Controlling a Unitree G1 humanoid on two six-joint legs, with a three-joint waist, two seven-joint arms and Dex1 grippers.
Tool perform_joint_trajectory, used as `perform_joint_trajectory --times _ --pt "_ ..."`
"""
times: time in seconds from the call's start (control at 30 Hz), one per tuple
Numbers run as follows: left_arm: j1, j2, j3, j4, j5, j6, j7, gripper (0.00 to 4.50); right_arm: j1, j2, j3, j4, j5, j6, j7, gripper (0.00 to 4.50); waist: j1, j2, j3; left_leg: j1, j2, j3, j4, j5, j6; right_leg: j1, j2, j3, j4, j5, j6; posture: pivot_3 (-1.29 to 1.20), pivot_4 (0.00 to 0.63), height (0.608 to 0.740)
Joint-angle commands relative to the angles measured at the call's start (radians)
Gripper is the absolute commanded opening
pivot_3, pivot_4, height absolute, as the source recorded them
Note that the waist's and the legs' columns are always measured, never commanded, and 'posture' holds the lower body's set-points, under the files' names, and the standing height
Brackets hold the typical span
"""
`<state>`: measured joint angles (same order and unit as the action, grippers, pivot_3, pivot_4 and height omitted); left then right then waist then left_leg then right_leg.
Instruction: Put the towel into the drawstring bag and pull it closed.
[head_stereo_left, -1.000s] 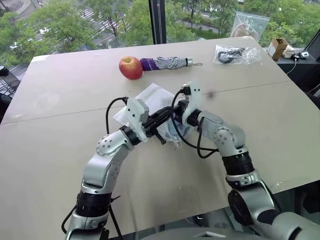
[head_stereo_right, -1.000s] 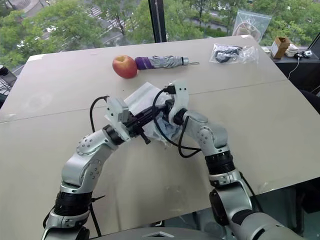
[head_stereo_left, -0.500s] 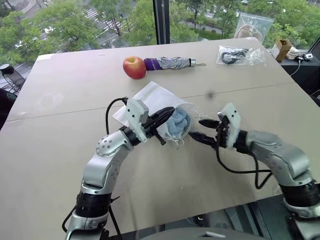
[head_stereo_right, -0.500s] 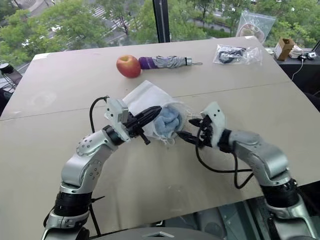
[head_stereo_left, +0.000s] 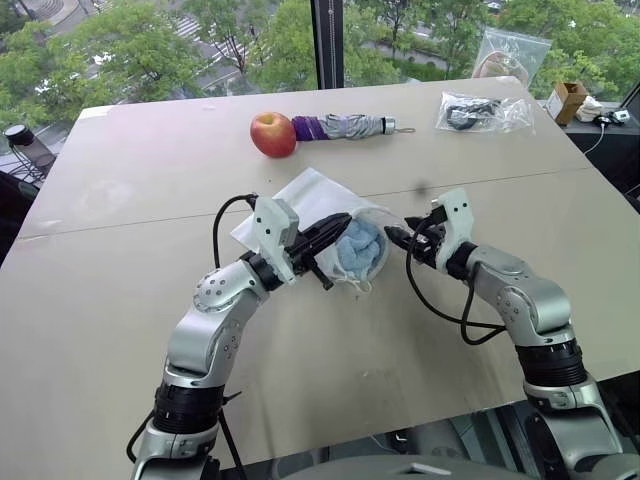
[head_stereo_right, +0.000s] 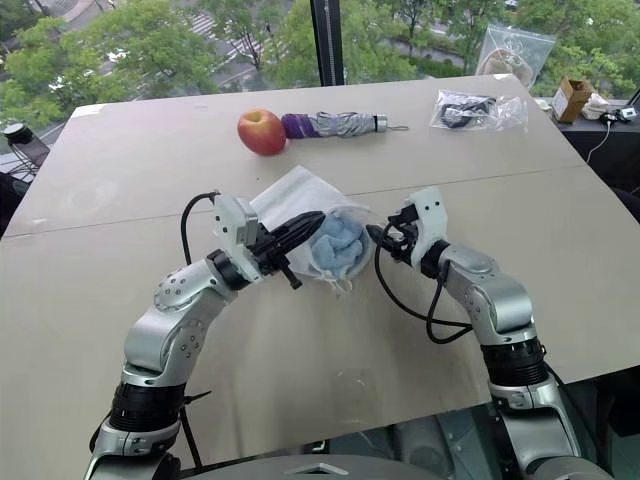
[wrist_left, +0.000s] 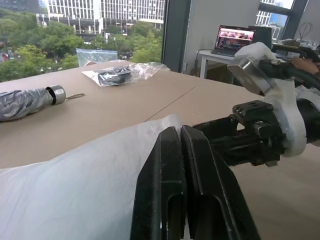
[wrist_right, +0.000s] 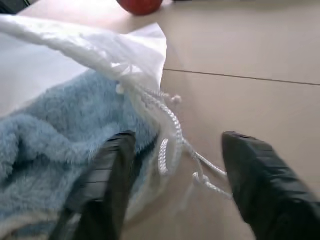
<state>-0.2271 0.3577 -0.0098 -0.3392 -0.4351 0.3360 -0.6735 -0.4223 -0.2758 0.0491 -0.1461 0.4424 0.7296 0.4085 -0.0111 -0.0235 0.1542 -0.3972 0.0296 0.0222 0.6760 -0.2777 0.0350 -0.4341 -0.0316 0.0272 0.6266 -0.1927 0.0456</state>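
The white drawstring bag lies at mid-table with its mouth turned to the right. My left gripper is shut on the bag's upper rim and holds the mouth up. The light-blue towel sits inside the mouth, and its fluffy end shows. My right gripper is at the right edge of the mouth. In the right wrist view its fingers stand apart, open, with the white cord loops hanging between them. I cannot tell whether they touch the cord.
A red apple and a folded grey-and-purple umbrella lie beyond the bag. A clear bag holding a black cable is at the far right. Behind it stand another clear bag and a small cardboard box.
My right gripper came out of the bag's mouth, swung right with its fingers opening, then moved back to the mouth's right edge. The towel stayed in the bag. The left gripper held still.
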Motion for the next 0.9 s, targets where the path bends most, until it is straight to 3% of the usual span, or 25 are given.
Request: perform_joint_trajectory --times 0.03,0.07,0.1,0.23,0.53,0.7,0.87,0.9 --pt "-0.005 0.003 0.008 -0.018 -0.004 -0.024 0.0 0.0 -0.015 -0.02 -0.047 -0.029 0.016 -0.021 0.025 0.87 0.0 0.0 0.0 0.0 0.0 0.0 0.0 0.0 0.0 0.0 0.0 0.0 0.0 0.0 0.0 0.0 0.15 0.74" --pt "-0.002 0.003 0.008 -0.018 -0.002 -0.026 0.001 0.0 -0.011 -0.027 -0.054 -0.037 0.02 -0.022 0.036 0.32 -0.001 0.0 0.0 0.0 -0.001 0.0 0.0 0.0 0.0 0.0 -0.001 0.0 0.0 0.0 0.0 0.0 0.15 0.74" --pt "-0.001 0.003 0.008 -0.017 -0.001 -0.028 0.001 0.0 -0.009 -0.032 -0.058 -0.042 0.024 -0.022 0.044 0.15 -0.001 0.0 0.0 0.0 -0.001 0.0 0.0 0.0 0.0 0.0 -0.001 0.0 0.0 0.0 0.0 0.0 0.15 0.74" --pt "0.003 0.003 0.008 -0.014 0.001 -0.029 0.002 0.0 -0.005 -0.032 -0.087 -0.075 0.063 -0.021 0.068 0.15 -0.001 0.0 0.0 0.0 -0.001 -0.001 0.0 0.0 0.0 0.0 -0.001 0.0 0.0 0.0 0.0 0.0 0.15 0.74" --pt "0.039 0.02 -0.008 -0.016 0.034 -0.041 -0.003 0.0 -0.066 0.146 -0.267 -0.064 0.226 -0.043 -0.069 0.15 -0.003 0.001 0.0 0.001 0.0 -0.001 0.0 0.0 0.0 0.0 0.0 0.0 0.001 0.0 0.0 0.0 0.15 0.74" --pt "0.041 0.023 0.004 -0.007 0.033 -0.047 -0.008 0.0 0.018 -0.014 -0.116 -0.143 0.206 0.033 0.108 0.15 0.002 0.001 0.0 0.0 -0.001 -0.001 0.0 0.0 0.0 0.0 -0.002 -0.001 0.001 0.0 0.0 0.0 0.15 0.74" --pt "0.036 0.038 0.026 0.017 0.032 -0.061 -0.016 0.0 0.086 -0.177 -0.042 -0.149 0.134 -0.018 0.221 2.39 -0.005 0.001 0.001 0.0 -0.003 -0.001 0.0 0.0 0.0 0.0 -0.003 -0.001 0.0 0.0 0.001 0.0 0.15 0.74" --pt "0.034 0.041 0.029 0.021 0.031 -0.063 -0.017 0.0 0.096 -0.212 -0.02 -0.132 0.09 -0.052 0.241 3.04 -0.005 0.001 0.001 0.001 -0.003 -0.001 0.0 0.0 0.0 0.0 -0.003 -0.001 0.0 0.0 0.001 0.0 0.15 0.74"
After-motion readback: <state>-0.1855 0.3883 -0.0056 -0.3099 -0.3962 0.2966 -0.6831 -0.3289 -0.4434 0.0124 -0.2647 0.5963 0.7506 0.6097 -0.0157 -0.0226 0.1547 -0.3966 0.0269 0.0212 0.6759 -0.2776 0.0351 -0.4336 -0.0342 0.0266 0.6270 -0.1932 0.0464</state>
